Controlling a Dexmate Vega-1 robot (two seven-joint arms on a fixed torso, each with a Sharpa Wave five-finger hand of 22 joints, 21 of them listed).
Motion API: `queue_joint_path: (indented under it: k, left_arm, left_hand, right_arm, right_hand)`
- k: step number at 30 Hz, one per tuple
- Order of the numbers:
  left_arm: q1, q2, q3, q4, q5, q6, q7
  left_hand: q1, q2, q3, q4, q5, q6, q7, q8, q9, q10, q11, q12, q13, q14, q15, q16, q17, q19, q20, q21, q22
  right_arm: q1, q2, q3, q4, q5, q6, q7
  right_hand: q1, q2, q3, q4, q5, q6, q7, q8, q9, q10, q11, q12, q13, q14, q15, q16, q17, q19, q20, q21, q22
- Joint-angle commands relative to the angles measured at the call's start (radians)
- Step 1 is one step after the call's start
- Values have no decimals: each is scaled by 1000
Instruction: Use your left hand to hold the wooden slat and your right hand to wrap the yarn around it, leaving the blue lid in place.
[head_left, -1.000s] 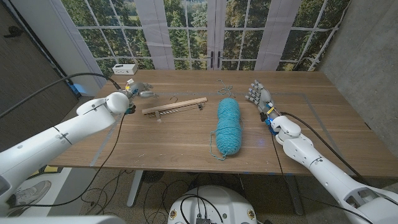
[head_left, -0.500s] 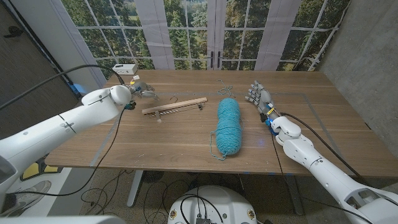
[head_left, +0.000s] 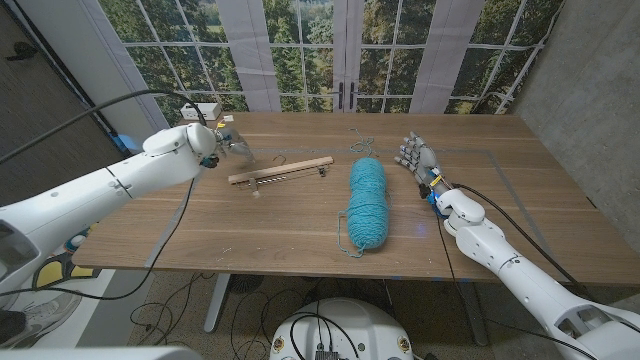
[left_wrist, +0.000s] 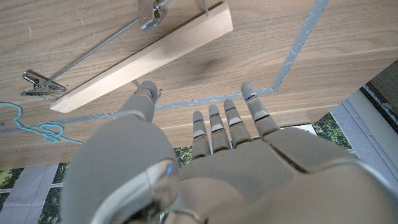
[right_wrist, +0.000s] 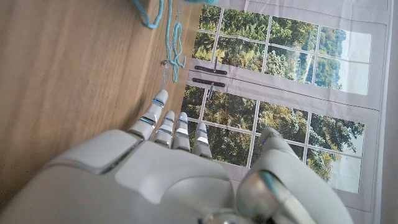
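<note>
The wooden slat (head_left: 281, 170) with a metal wire frame lies on the table left of centre, also seen close up as the slat (left_wrist: 143, 62) in the left wrist view. A teal yarn skein (head_left: 366, 202) lies at the middle, its loose strand (right_wrist: 168, 31) trailing toward the far edge. My left hand (head_left: 230, 145) hovers on the far side of the slat's left end, fingers apart and holding nothing; its fingertips (left_wrist: 227, 115) are short of the slat. My right hand (head_left: 417, 157) stands right of the skein, fingers extended, holding nothing.
A small white box (head_left: 201, 110) sits at the table's far left corner. Grey tape lines (left_wrist: 292, 59) mark a rectangle on the tabletop. Windows stand behind the table's far edge.
My left arm has moved, turning the hand while its fingers stay in nearly the same place. The right hand, slat and yarn have not moved.
</note>
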Motion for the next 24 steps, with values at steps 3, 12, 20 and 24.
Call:
queue_joint_path:
  k: [3, 12, 20, 24]
  left_arm:
    - [-111, -45, 98, 46, 145, 17, -196]
    - [-89, -68, 100, 49, 214, 0, -164]
    - [-42, -90, 85, 46, 265, 0, -96]
    - [-22, -96, 82, 40, 300, 0, -65]
  left_hand:
    - [10, -22, -26, 3, 6, 43, -2, 11, 6, 42, -10, 11, 2, 36, -13, 12, 4, 22, -16, -2, 3]
    - [14, -43, -45, 0, 9, 55, 1, 8, 6, 44, -12, 7, 2, 34, -17, 6, 1, 29, -21, -4, 3]
    - [48, -81, -73, -7, 25, 99, 4, 13, 7, 102, -28, 21, 4, 70, -40, 9, -2, 57, -23, -6, 3]
    - [63, -90, -82, -7, 31, 109, 10, 13, 8, 119, -31, 24, 5, 75, -45, 8, -2, 70, -21, -5, 3]
  right_arm:
    - [-12, 2, 6, -1, 10, 12, 4]
    - [-21, 4, 13, 9, 18, 25, 11]
    - [-18, 10, 16, 25, 26, 35, 22]
    - [-16, 14, 18, 33, 31, 34, 23]
  right_hand:
    - [-2, 6, 1, -2, -2, 11, 0, 10, 2, 11, -2, 6, 3, 5, 8, 10, 2, 14, 1, -5, 3]
    - [-6, 7, -1, -1, -3, 14, 3, 10, 2, 15, 0, 7, 3, 6, 9, 11, 2, 17, 2, -8, 3]
    - [-11, 8, -3, 0, -3, 17, 3, 10, 2, 15, 0, 7, 4, 7, 10, 12, 1, 18, 2, -10, 3]
    - [-14, 8, -5, 1, -4, 17, 3, 10, 2, 16, -1, 7, 4, 7, 10, 12, 1, 19, 2, -12, 3]
